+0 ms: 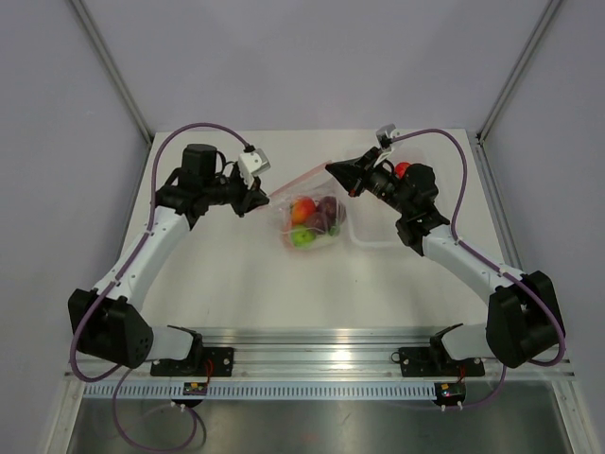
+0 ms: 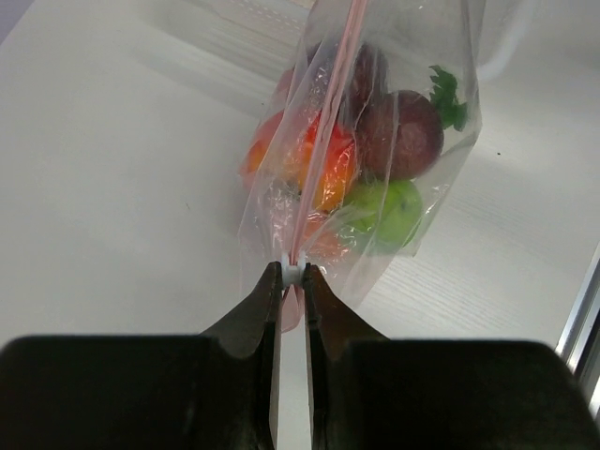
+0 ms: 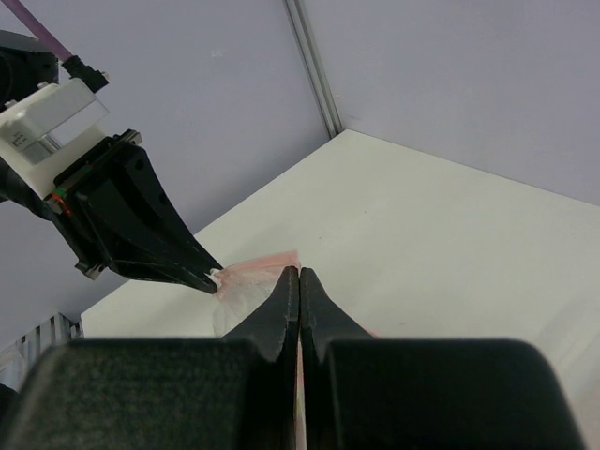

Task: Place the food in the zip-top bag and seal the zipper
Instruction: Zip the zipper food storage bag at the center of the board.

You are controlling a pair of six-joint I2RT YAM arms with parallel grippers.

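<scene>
The zip-top bag [image 1: 312, 219] hangs between my two grippers, lifted by its mouth edge, its bottom on the table. It holds the food [image 2: 398, 131]: purple, orange and green pieces. The pinkish zipper [image 1: 301, 180] runs taut from one gripper to the other. My left gripper [image 1: 257, 196] is shut on the white slider [image 2: 293, 273] at the zipper's left end. My right gripper [image 1: 331, 168] is shut on the zipper's right end [image 3: 272, 264]. The left gripper's fingertips [image 3: 202, 275] show in the right wrist view.
A rigid clear tray [image 1: 376, 236] lies on the table right of the bag, under my right arm. A small red thing [image 1: 403, 170] shows beside the right wrist. The back wall and frame posts stand behind.
</scene>
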